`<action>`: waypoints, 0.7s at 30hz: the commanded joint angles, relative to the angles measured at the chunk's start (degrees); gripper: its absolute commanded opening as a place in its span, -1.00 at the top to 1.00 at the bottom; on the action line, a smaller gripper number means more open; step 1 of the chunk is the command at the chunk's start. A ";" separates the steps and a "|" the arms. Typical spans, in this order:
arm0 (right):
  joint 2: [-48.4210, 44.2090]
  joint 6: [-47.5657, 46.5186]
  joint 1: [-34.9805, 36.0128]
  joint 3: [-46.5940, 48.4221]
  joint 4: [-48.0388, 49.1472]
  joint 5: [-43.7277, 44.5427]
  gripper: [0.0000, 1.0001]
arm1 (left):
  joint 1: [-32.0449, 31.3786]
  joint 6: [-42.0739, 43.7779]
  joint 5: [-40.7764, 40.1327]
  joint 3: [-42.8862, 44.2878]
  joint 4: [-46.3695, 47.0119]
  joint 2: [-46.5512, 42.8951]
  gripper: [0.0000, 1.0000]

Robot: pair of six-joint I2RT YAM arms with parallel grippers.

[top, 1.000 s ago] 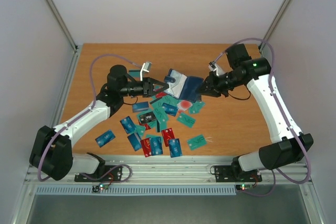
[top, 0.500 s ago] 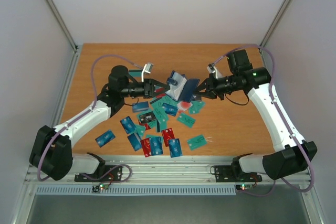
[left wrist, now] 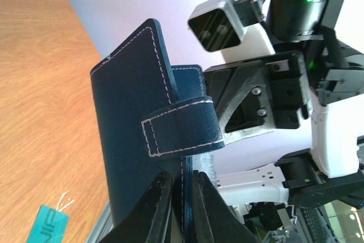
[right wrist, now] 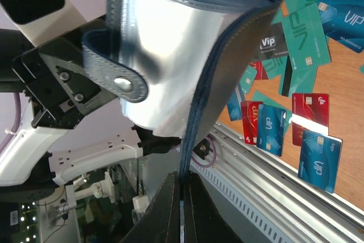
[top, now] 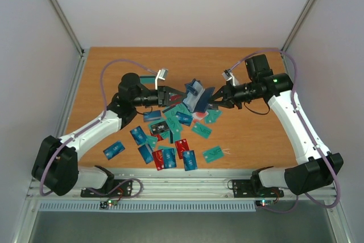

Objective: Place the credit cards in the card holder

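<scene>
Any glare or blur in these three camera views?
Right wrist view: bright glare washes out the clear inner sleeve of the card holder, while the credit cards behind look sharp; left wrist view: holder stitching crisp, no glare; top external view: even light, only faint shadows.

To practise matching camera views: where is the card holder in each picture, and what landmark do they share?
Top view: card holder at centre, raised off the wooden table.
Left wrist: card holder fills the middle, dark outside showing, pinched by the left fingers.
Right wrist: card holder upper centre, shiny inside showing, pinched by the right fingers.
Shared landmark: teal cards lying on the table.
</scene>
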 commanded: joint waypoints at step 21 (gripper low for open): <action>1.23 -5.30 0.29 -15.24 -2.31 21.37 0.98 | -9.55 9.81 -14.55 -4.56 2.01 18.51 0.99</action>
